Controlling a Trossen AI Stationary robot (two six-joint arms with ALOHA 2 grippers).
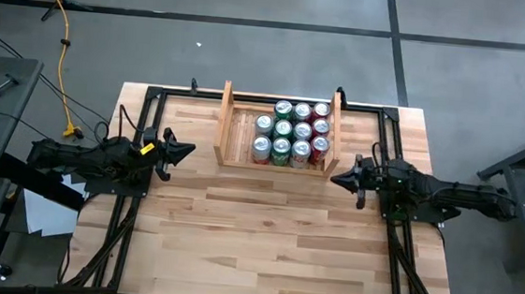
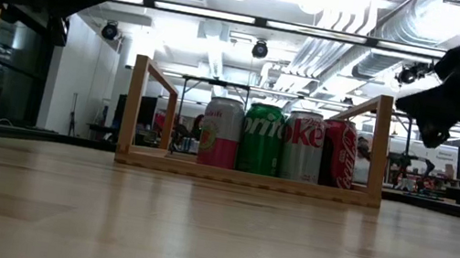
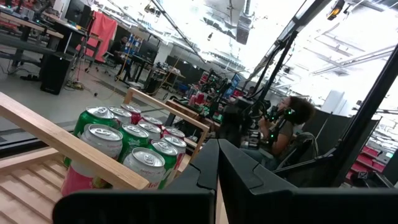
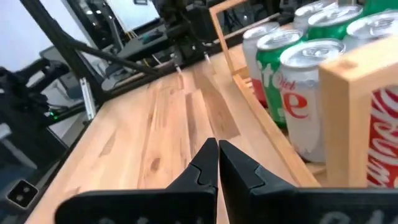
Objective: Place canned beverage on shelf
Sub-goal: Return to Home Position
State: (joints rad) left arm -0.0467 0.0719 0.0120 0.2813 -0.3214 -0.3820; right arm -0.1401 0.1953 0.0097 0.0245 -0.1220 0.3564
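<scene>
The shelf (image 1: pixel 223 130) is sitting at the table's (image 1: pixel 265 232) twelve o'clock, with the soda cans (image 1: pixel 292 131) crowding its three-o'clock side. The left gripper (image 1: pixel 190 150) is hovering off the shelf's eight o'clock, its fingers pressed together and gripping nothing. The right gripper (image 1: pixel 336 181) is hanging near the shelf's four o'clock corner, its fingers likewise closed tight and empty.
</scene>
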